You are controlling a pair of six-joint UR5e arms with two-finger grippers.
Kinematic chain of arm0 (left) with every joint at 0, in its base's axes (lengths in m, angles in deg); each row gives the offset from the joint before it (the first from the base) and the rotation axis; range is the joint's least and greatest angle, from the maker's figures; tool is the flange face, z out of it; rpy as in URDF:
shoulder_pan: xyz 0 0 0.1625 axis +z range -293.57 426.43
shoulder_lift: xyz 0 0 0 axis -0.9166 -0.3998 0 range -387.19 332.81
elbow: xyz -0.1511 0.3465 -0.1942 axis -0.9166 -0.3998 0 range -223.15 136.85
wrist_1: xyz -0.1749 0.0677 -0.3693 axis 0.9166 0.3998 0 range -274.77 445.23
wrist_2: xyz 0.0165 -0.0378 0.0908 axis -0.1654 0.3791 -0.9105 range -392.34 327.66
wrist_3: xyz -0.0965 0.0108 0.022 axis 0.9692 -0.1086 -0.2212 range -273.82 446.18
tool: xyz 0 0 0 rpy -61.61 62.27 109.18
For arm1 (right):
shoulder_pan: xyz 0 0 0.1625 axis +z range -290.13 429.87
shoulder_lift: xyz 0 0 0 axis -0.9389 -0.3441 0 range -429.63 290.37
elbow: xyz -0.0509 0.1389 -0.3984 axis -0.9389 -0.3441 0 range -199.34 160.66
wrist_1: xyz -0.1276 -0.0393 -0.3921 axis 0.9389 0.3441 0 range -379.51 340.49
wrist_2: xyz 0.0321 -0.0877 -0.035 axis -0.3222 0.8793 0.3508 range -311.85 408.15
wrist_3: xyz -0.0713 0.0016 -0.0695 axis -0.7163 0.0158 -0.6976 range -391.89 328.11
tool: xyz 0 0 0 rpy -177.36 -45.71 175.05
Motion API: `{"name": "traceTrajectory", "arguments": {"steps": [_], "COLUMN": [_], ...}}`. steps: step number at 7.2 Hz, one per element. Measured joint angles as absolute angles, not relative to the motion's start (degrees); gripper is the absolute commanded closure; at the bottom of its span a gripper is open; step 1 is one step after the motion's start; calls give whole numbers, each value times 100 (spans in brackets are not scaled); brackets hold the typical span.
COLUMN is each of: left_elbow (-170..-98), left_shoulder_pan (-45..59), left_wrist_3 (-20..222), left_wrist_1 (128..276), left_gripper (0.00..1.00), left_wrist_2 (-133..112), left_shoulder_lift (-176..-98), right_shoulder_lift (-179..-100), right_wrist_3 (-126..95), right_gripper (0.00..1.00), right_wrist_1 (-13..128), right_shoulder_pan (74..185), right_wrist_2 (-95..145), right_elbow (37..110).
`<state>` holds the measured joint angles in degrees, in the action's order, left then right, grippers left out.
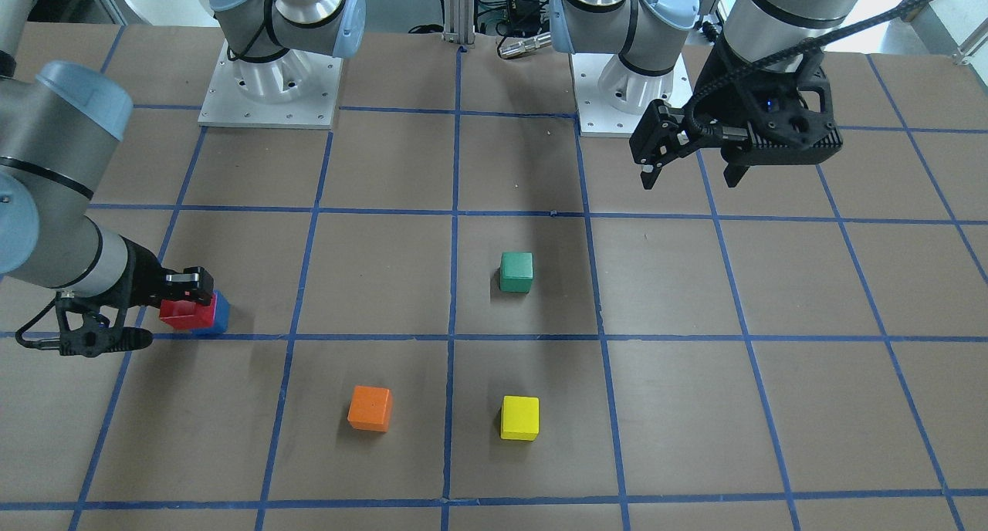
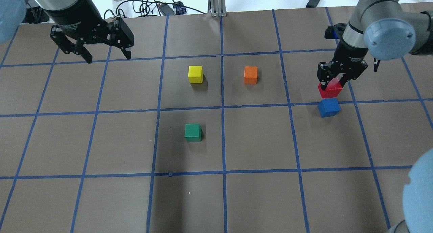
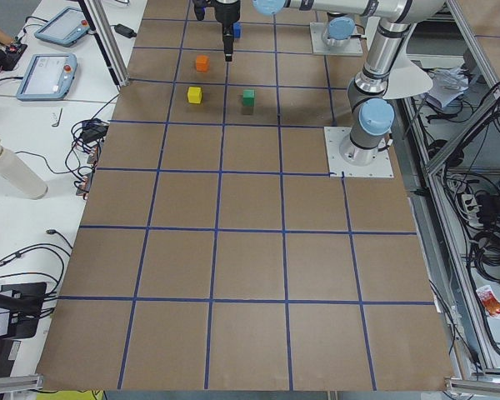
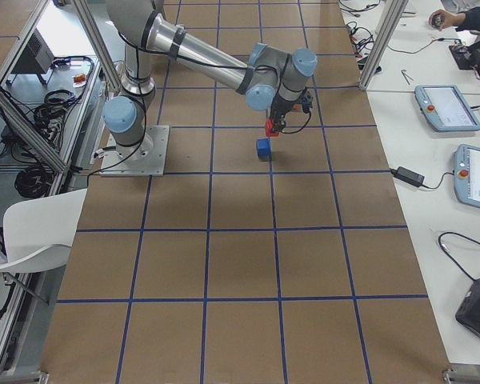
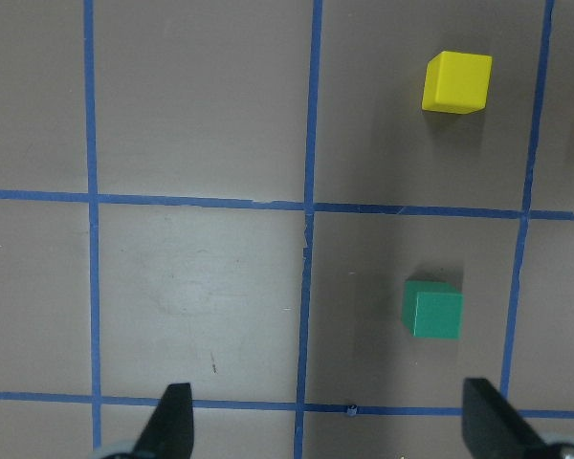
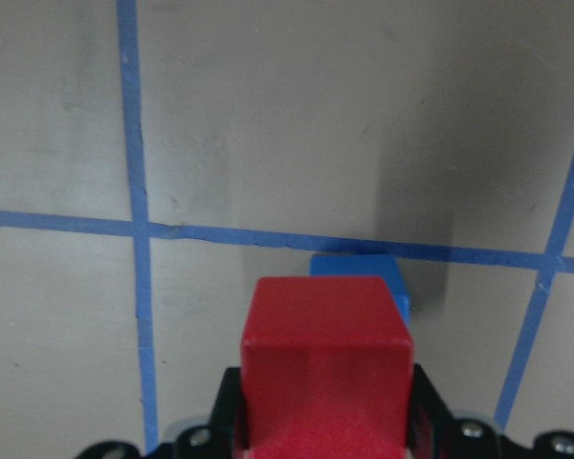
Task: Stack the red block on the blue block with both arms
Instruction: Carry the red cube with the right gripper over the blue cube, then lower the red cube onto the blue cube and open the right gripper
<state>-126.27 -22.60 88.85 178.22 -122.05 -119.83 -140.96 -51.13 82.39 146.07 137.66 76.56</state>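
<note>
My right gripper (image 2: 333, 85) is shut on the red block (image 2: 330, 89) and holds it in the air, just beyond and above the blue block (image 2: 328, 107), which sits on the table. In the front-facing view the red block (image 1: 186, 313) overlaps the blue block (image 1: 220, 315). In the right wrist view the red block (image 6: 325, 349) hides most of the blue block (image 6: 364, 277). My left gripper (image 2: 107, 57) is open and empty, hovering high over the far left of the table; its fingertips (image 5: 175, 416) show in the left wrist view.
A yellow block (image 2: 195, 74), an orange block (image 2: 250, 75) and a green block (image 2: 192, 132) sit apart near the table's middle. The brown table (image 2: 257, 192) carries a blue tape grid. Both arm bases (image 1: 270, 83) stand at the robot's edge.
</note>
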Motion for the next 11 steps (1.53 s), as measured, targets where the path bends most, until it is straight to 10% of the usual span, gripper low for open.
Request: {"name": "traceTrajectory", "arguments": {"steps": [9, 11], "left_elbow": [-12611, -12623], "left_shoulder_pan": [-2260, -2260], "left_wrist_3": [8907, 8889], "left_wrist_1": [17751, 17751], "left_gripper": [0, 0], "left_wrist_2": [-12172, -12172], "left_shoulder_lift": [-12015, -12005], "right_shoulder_lift": [-14200, -14176], "right_wrist_3": [-5594, -5597], "right_gripper": [98, 66], "right_wrist_1": [8555, 8553], "right_shoulder_pan": [14412, 14420], "right_wrist_2": [13743, 13732], "right_elbow": [8105, 8125]}}
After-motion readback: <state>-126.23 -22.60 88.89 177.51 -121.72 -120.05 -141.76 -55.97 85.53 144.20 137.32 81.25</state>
